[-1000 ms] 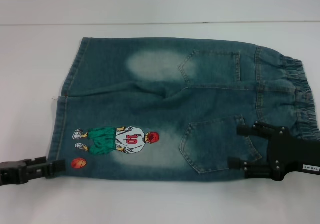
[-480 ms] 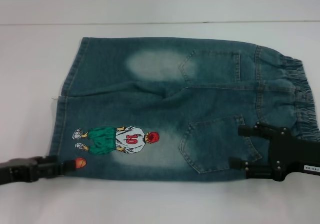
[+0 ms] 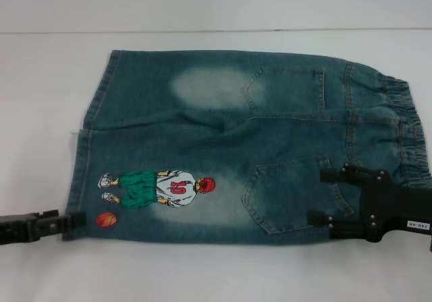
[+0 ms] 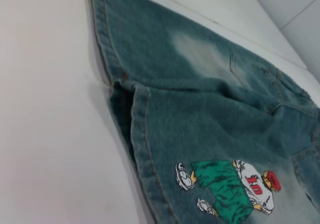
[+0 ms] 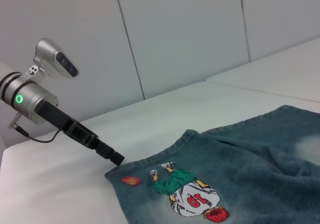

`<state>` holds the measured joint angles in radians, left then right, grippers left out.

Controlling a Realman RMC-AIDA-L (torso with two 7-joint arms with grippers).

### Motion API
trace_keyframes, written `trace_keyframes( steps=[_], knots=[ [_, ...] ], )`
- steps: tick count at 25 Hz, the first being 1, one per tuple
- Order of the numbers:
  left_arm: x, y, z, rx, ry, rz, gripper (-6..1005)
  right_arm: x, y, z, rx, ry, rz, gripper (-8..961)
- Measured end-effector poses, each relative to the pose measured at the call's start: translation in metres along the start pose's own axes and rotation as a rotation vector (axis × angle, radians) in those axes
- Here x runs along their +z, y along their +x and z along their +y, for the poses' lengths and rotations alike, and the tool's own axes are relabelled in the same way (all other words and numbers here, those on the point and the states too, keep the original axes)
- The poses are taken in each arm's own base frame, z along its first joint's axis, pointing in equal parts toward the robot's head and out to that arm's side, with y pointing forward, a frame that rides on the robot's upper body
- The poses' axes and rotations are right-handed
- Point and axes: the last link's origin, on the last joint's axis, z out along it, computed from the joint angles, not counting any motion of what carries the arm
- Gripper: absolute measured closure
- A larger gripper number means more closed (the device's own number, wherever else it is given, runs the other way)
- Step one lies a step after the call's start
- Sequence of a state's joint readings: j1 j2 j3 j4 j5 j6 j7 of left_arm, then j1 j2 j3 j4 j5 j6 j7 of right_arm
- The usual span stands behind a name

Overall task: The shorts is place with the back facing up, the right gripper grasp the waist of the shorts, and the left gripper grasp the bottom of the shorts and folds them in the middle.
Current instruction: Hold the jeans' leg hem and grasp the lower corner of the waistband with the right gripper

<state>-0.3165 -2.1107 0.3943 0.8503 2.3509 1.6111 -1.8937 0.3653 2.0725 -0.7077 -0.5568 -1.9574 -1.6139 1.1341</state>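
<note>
The blue-green denim shorts (image 3: pixel 223 146) lie flat on the white table (image 3: pixel 40 113), back pockets up, with the elastic waist (image 3: pixel 405 133) to the right and the leg hems (image 3: pixel 84 140) to the left. The number 10 player print (image 3: pixel 158 188) is on the near leg. My right gripper (image 3: pixel 318 196) is open, its two fingers spread over the near back pocket just inside the waist. My left gripper (image 3: pixel 75 219) lies low on the table with its tip at the near hem corner. It also shows in the right wrist view (image 5: pixel 116 159), touching that corner of the shorts (image 5: pixel 260 159).
Bare white tabletop surrounds the shorts, and the table's far edge (image 3: pixel 216 30) runs behind them. A panelled white wall (image 5: pixel 180 33) stands beyond the table. The left wrist view shows the two hems (image 4: pixel 132 108) from close by.
My left gripper pushed right onto the near hem, as far as the basketball print, then drew back left to the hem corner. The right gripper and the shorts have hardly moved.
</note>
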Motion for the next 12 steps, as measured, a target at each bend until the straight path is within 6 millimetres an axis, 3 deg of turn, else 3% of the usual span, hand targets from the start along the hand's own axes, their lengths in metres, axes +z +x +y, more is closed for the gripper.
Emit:
trace_keyframes(
  steps=[12],
  knots=[
    [0.014,0.001,0.006,0.011,-0.015,-0.060,80,-0.001,0.001,0.000,0.006,0.007,0.002,12]
  ],
)
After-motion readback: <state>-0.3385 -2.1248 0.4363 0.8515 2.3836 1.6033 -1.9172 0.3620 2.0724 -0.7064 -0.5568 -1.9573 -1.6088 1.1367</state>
